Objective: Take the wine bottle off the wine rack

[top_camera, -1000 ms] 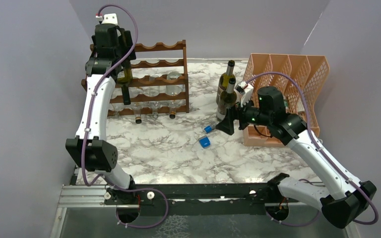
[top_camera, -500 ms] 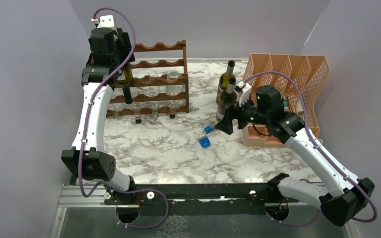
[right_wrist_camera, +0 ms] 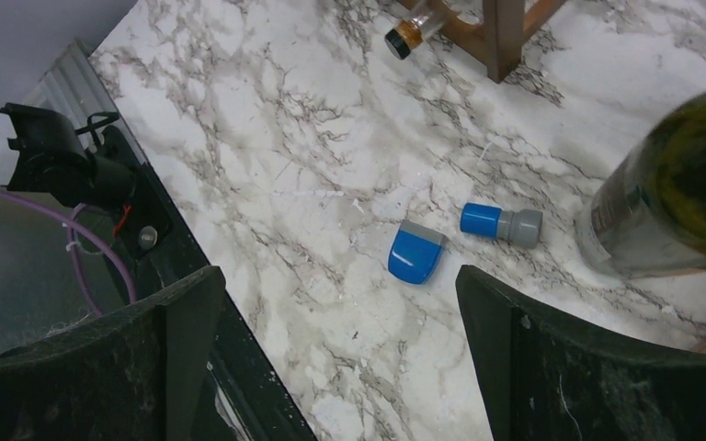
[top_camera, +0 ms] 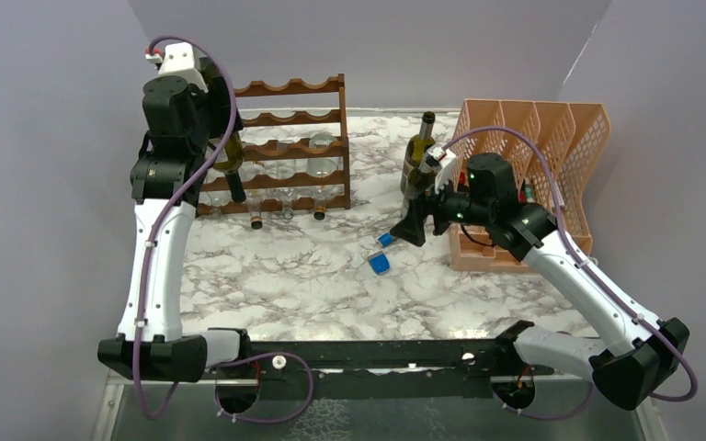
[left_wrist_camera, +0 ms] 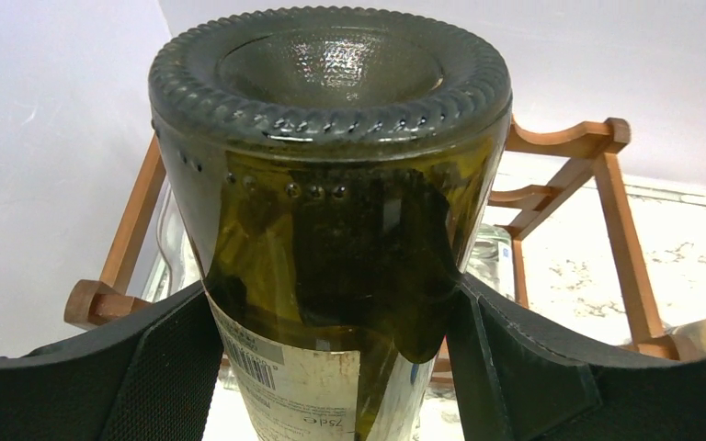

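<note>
Wine bottle (left_wrist_camera: 331,230) between the left jaws

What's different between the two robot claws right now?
The left gripper is shut on a green wine bottle; the right gripper is open and empty. The left is high by the wine rack; the right hangs lower over the marble table. Both have black fingers.
</note>
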`<state>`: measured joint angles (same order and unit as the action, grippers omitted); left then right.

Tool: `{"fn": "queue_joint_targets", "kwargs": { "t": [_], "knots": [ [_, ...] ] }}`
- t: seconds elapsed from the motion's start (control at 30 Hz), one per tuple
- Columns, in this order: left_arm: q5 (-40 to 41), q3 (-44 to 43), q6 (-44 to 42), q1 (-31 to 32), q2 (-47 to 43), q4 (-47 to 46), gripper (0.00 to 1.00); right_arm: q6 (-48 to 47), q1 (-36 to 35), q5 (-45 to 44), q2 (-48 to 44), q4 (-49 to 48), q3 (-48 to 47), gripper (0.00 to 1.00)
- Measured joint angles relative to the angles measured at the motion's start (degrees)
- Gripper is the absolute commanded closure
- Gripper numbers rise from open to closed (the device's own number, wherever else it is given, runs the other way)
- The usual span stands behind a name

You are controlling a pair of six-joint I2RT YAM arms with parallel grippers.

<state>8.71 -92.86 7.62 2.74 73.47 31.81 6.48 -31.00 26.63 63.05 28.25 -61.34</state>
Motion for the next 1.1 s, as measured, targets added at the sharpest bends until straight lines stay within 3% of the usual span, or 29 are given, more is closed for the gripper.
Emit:
{"fn": "queue_joint_targets", "kwargs": {
  "t": [0.23,0.53,0.67,1.1],
  "knots": [
    [-2.9,2.7,1.5,0.0,-6.1,-0.4,1.00,-2.5,-9.9,-2.3,2.1,-2.2,-2.9,0.00],
    [-15.1,4.0,5.4,0.0,-9.7,-0.4,1.00,-11.5,-18.2,-8.5,4.8,-12.1,-2.8,0.00],
    [-21.9,6.1,7.4,0.0,-10.5,-0.4,1.00,-24.6,-21.8,-9.9,4.8,-20.8,0.2,0.00],
    [-35.0,13.5,11.5,0.1,-11.6,-0.4,1.00,-80.8,-27.8,-3.2,13.1,-31.8,1.5,0.02]
  ]
}}
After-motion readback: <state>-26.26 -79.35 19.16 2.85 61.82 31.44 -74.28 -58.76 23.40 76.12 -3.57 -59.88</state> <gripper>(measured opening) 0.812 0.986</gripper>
